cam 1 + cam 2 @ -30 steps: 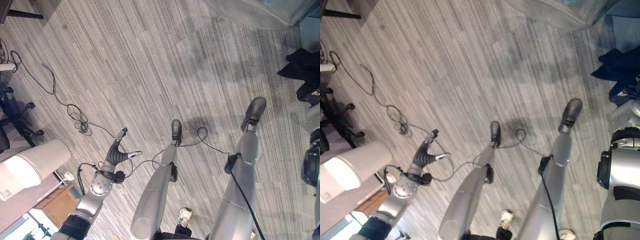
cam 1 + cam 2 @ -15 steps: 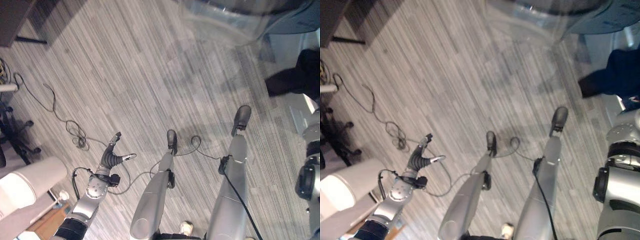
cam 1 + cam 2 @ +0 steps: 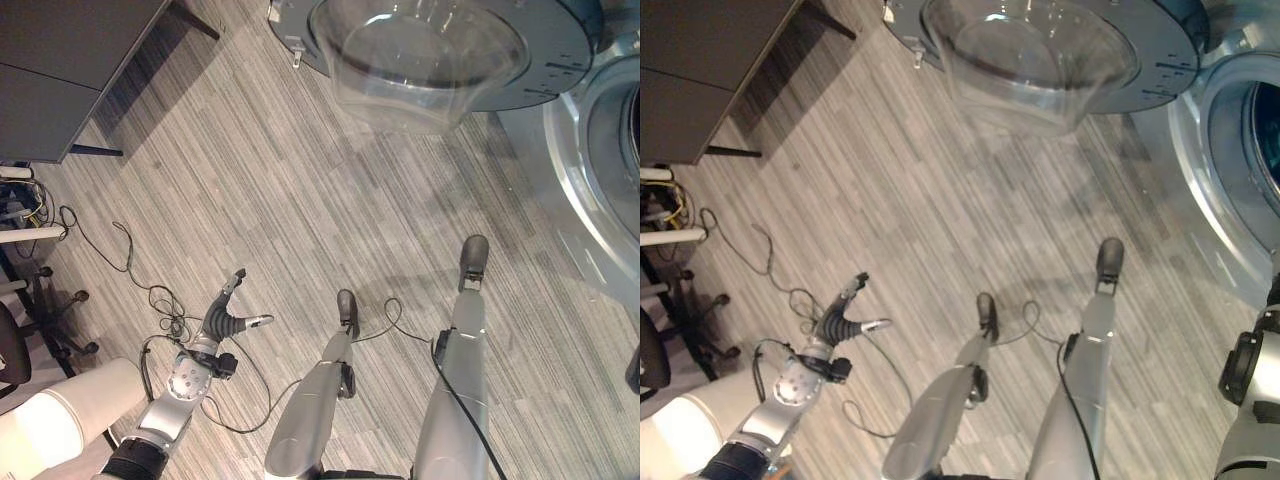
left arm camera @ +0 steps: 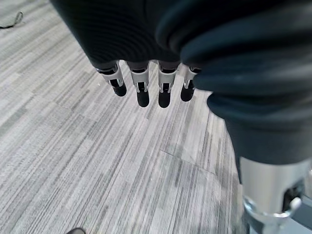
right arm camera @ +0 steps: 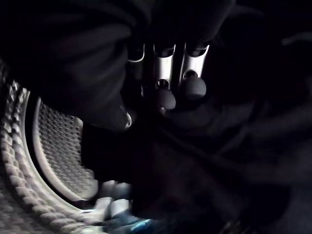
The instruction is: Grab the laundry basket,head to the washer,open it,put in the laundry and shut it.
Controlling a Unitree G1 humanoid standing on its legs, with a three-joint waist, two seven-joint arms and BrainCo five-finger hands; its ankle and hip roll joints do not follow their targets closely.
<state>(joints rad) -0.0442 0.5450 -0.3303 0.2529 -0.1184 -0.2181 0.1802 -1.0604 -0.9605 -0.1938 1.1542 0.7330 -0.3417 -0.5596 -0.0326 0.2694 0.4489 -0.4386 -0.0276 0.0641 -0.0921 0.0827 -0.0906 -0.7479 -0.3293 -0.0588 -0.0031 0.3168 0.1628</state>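
Observation:
The washer [image 3: 600, 170] stands at the right with its round opening [image 3: 1250, 130] facing me. Its glass-bowled door [image 3: 430, 50] is swung wide open at the top. In the right wrist view my right hand [image 5: 168, 83] is inside the drum, fingers curled into dark laundry [image 5: 224, 146] that bunches around it. The drum's perforated metal wall [image 5: 58, 141] curves beside the hand. My left hand [image 3: 228, 318] hangs low at the left above the grey plank floor, fingers relaxed and holding nothing; the left wrist view shows its fingers [image 4: 144, 87] straight over bare floor.
A dark desk [image 3: 70, 60] fills the upper left corner. An office chair base [image 3: 55, 310] and loose floor cables [image 3: 120, 250] lie at the left. A white rounded bin [image 3: 50, 435] sits at the lower left. Open floor lies between me and the washer door.
The camera has swung toward the washer, bringing the open door and the opening into view. The dark laundry seen at the right edge earlier is now in the drum with my right hand.

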